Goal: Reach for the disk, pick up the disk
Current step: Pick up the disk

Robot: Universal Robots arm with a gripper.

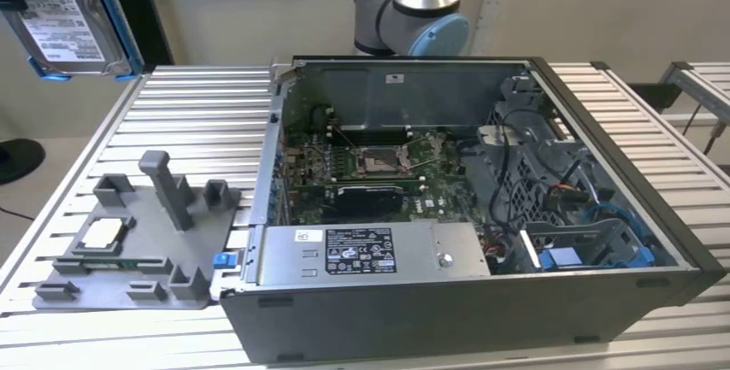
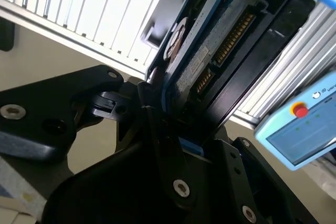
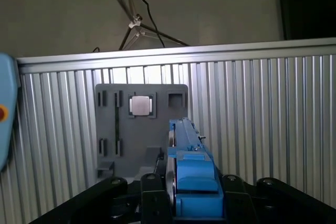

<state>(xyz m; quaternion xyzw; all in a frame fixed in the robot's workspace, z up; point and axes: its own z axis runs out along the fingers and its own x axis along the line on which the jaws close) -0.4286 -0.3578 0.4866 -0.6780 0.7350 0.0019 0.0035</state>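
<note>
A: Where is the disk (image 1: pixel 68 20) now?
B: Lifted well above the worktop (image 1: pixel 194 105), at the exterior view's left. The end effector (image 3: pixel 194 195) pinches it edge-on. It is silver-grey metal with a white label and blue rails.
A: Any risk?
B: The grip seems near one end, so the disk could tilt and slip out.

An open computer case (image 1: pixel 456 319) and grey fixture (image 1: pixel 143 235) sit on a slatted table (image 1: pixel 194 105).

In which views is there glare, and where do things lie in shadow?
Second wrist view: the table slats are washed out white, and the gripper holding the disk is dark. First wrist view: the slats are brightest near the grey fixture. Exterior view: the slats at left and front glare nearly white, and the inside of the case is dark.
</note>
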